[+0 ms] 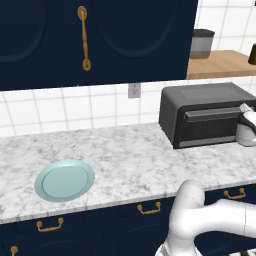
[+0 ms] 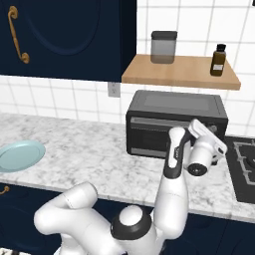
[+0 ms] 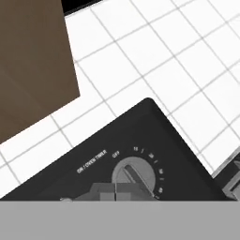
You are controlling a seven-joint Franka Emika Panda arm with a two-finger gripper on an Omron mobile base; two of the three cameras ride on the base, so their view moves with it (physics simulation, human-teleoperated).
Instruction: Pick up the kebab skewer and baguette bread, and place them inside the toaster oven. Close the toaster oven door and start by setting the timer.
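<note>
I see the end effector (image 3: 116, 190) fully closed, holding nothing, tips against the timer knob (image 3: 134, 174) on the shut toaster oven (image 2: 174, 122).

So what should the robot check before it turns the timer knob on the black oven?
1. Toaster oven door closed: ok, it sits flush against the front in both base views.
2. Food inside the toaster oven: cannot tell; the glass is dark, though the plate holds nothing.
3. End effector shut: ok, its fingertips meet.
4. End effector lined up with the timer knob: ok, the tips sit right at the knob's lower edge in the hand view.
5. Tips touching the knob: cannot tell.
6. Knob at off: cannot tell; its pointer is hard to read.
</note>
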